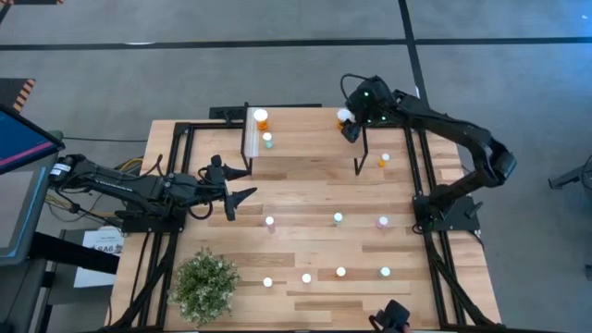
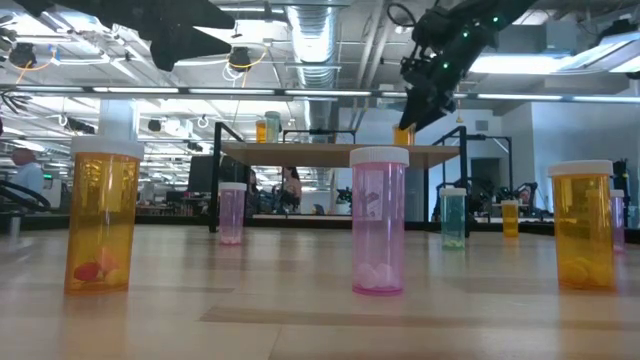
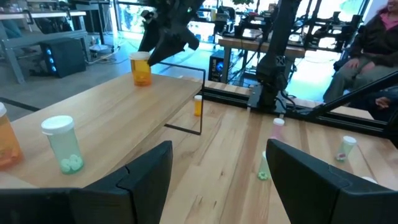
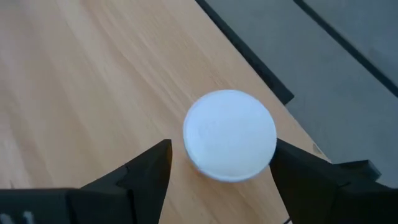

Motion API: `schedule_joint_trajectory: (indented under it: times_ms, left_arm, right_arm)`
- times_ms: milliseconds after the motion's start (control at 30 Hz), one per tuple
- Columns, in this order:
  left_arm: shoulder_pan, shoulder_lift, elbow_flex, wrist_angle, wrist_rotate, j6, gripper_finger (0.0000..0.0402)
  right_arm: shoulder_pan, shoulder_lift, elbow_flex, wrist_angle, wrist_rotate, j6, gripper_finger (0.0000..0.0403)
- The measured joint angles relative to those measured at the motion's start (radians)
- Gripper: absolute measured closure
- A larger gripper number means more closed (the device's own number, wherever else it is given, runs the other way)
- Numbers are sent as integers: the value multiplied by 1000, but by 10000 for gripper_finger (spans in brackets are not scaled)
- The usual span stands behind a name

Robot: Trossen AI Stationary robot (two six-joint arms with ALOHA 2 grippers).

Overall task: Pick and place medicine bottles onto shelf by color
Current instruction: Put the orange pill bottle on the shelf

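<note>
Over the shelf point(image 1: 305, 134), the right gripper's point(image 4: 217, 163) jaws stand open, flanking a white-capped bottle point(image 4: 230, 134).

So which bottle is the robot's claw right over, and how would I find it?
Find the shelf, the small raised wooden rack at the back of the table. At its right end the right gripper hovers over an orange bottle with a white cap. It stands alone there; the other two shelf bottles stand at the far left end.

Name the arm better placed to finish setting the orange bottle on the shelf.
Right. The right gripper is over the shelf, its open fingers on either side of the orange bottle. The left gripper waits open beside the shelf.
</note>
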Motion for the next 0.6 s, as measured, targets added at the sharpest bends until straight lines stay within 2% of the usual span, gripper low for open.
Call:
schedule_joint_trajectory:
  times_ms: [333, 600]
  left_arm:
    - [0, 0, 0, 0, 0, -1, 155]
    - [0, 0, 0, 0, 18, -2, 155]
  right_arm:
    - [13, -127, 0, -27, -1, 14, 83]
    - [73, -288, -14, -251, 7, 87, 86]
